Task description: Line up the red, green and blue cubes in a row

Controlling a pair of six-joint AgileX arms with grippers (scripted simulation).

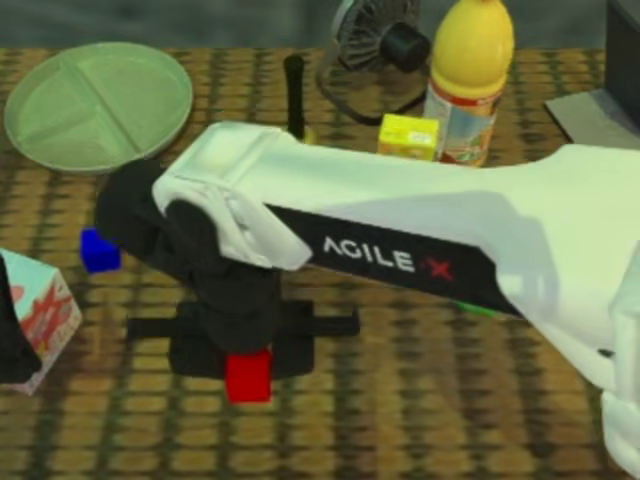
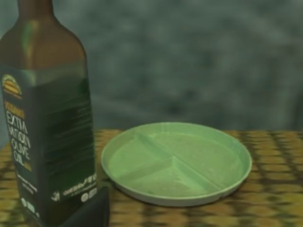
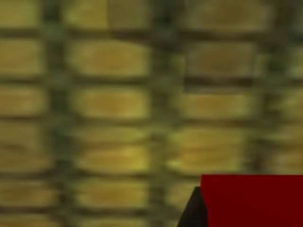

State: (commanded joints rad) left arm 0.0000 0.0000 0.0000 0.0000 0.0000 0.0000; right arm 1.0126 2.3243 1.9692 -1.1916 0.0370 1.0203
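My right arm (image 1: 420, 250) reaches across the table to its front left. The right gripper (image 1: 248, 362) points down, and its dark fingers flank the red cube (image 1: 248, 376) and close on its sides. In the right wrist view the red cube (image 3: 251, 201) fills one corner with one dark finger (image 3: 193, 213) against its edge. To the left, the blue cube (image 1: 98, 250) lies on the woven mat. Only a sliver of the green cube (image 1: 480, 309) shows from under the right arm. My left gripper (image 1: 10, 345) is parked at the left edge.
A green divided plate (image 1: 98, 105) (image 2: 175, 163) lies at the back left. A black-handled brass bell (image 2: 47, 118) (image 1: 293, 90), a fan (image 1: 375, 40), a yellow juice bottle (image 1: 470, 70) and a small yellow carton (image 1: 408, 136) stand along the back. A red-and-white carton (image 1: 40, 315) stands at the left.
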